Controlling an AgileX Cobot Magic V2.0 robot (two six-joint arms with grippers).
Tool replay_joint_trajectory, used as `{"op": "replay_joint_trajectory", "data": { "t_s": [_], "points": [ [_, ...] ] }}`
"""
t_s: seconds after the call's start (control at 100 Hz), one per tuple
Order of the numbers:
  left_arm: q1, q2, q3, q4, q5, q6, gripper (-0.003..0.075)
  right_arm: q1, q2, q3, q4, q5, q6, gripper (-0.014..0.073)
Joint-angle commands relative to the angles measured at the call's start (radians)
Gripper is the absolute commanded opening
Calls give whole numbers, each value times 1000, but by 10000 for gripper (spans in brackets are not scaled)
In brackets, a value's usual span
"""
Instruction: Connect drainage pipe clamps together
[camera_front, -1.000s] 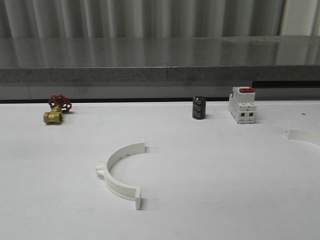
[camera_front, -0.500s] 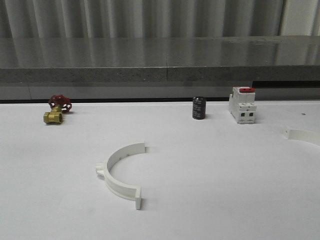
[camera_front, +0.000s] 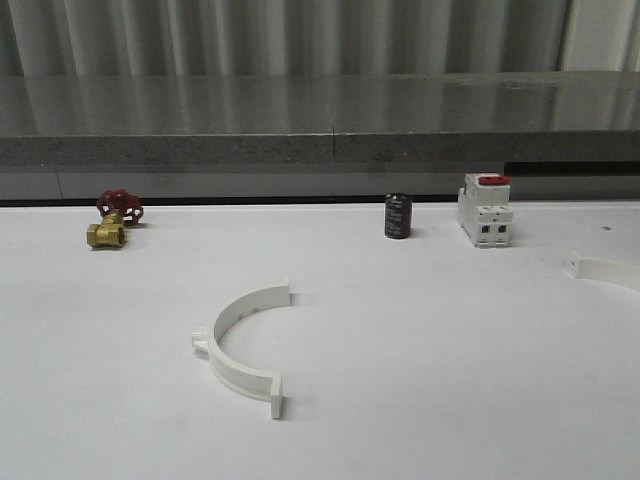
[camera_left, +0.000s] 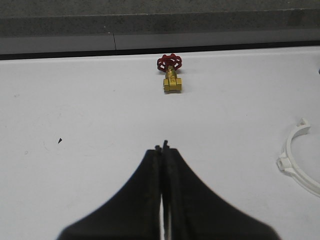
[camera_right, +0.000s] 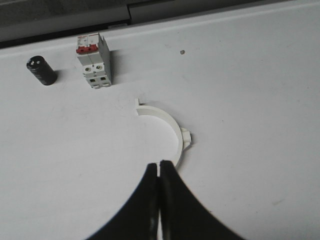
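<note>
Left tool: my black, smooth tapered fingers are pressed together with nothing between them, hovering above bare tabletop.
Right tool: my matte black fingers meet in a closed point, holding nothing, well above the tabletop.
Near clamp half: white plastic semicircular arc, flat end flanges, a small square tab on its outer curve; it lies flat at the middle of the tabletop, opening to the right.
Far clamp half: same white plastic arc with an outer tab, lying flat near the right edge, well apart from the first.
Tabletop: plain white, matte, faintly scuffed.
Valve: brass body, red handwheel, far left.
Cylinder: small, dark, upright, beside the breaker.
Breaker: white boxy housing, red top; any lettering is too small to read.
</note>
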Motion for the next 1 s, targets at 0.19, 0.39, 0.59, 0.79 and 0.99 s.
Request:
{"op": "replay_joint_trajectory", "data": {
  "t_s": [0.19, 0.39, 0.59, 0.79, 0.99],
  "points": [
    [-1, 5, -29, -5, -78, 5, -20, -6, 206, -85, -1, -55, -1, -36],
    [-1, 5, -29, -5, -78, 0, -20, -6, 283, -85, -1, -39, -2, 303],
    [-1, 5, -29, -5, -78, 5, -20, -6, 298, -86, -1, -72, -3, 567],
    [-1, 5, -29, -5, -78, 0, -20, -27, 399, -191, -5, 2, -13, 561],
    [-1, 5, -29, -5, -78, 0, -20, -46, 581, -335, -5, 105, -67, 561]
  ]
}}
